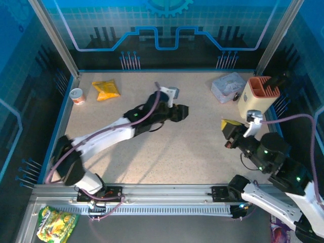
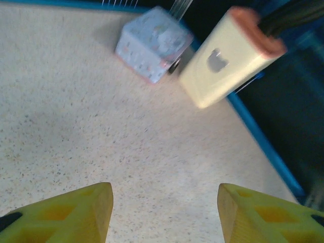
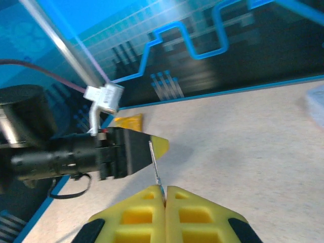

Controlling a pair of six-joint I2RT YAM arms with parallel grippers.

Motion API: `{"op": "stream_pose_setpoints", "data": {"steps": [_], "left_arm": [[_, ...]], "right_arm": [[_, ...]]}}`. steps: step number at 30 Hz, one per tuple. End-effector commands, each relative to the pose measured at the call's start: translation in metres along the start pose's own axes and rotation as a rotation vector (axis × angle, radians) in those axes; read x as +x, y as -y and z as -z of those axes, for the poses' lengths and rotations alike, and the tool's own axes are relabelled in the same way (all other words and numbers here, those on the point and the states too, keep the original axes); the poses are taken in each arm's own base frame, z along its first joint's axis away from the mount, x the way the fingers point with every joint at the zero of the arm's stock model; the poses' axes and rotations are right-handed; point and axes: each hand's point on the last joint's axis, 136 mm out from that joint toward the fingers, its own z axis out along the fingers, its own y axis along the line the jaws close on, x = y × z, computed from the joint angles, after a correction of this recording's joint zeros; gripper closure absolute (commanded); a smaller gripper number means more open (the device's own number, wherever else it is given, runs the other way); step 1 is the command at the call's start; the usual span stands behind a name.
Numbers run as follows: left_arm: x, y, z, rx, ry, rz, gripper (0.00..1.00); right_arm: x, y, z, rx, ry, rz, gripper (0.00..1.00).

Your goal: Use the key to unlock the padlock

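My right gripper (image 3: 165,190) is shut on the key (image 3: 155,164), a thin silvery sliver that sticks up from between its yellow fingertips. From above, this gripper (image 1: 229,126) hovers at the right of the table. The key's tip stands well away from the yellow fingers (image 3: 164,147) of the left gripper. My left gripper (image 2: 164,190) is open, with bare tabletop between its fingers, and sits mid-table (image 1: 178,112). A tiny dark thing with a silvery bit, seemingly the padlock (image 2: 175,65), lies between the tin and the cream holder, far ahead of the left fingers.
A pale blue tin (image 1: 228,87) and a cream holder with an orange rim (image 1: 258,96) stand at the back right. A yellow packet (image 1: 105,90) and a small can (image 1: 77,95) lie at the back left. Blue walls (image 1: 61,116) ring the table.
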Motion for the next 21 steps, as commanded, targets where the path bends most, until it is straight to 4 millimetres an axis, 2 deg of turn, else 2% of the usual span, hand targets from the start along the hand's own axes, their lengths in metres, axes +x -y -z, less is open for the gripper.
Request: {"op": "stream_pose_setpoints", "data": {"steps": [1,5,8,11,15,21], "left_arm": [[0.004,0.000,-0.043,-0.027,-0.069,0.033,0.43],[0.005,0.004,-0.106,-0.019,-0.094,0.062,0.41],[0.007,0.006,-0.145,-0.031,-0.103,0.066,0.37],[0.007,0.007,-0.175,-0.031,-0.095,0.088,0.34],[0.011,0.006,-0.207,-0.023,-0.073,0.112,0.31],[0.012,0.017,-0.238,0.006,-0.021,0.082,0.30]], "right_arm": [[-0.001,0.035,0.024,0.148,0.009,0.061,1.00],[-0.004,0.041,0.040,0.147,0.027,0.053,1.00],[-0.002,0.046,0.048,0.144,0.034,0.043,1.00],[0.003,0.049,0.052,0.142,0.029,0.035,1.00],[0.012,0.056,0.054,0.155,0.017,0.032,1.00],[0.021,0.060,0.052,0.159,0.009,0.025,1.00]]}}
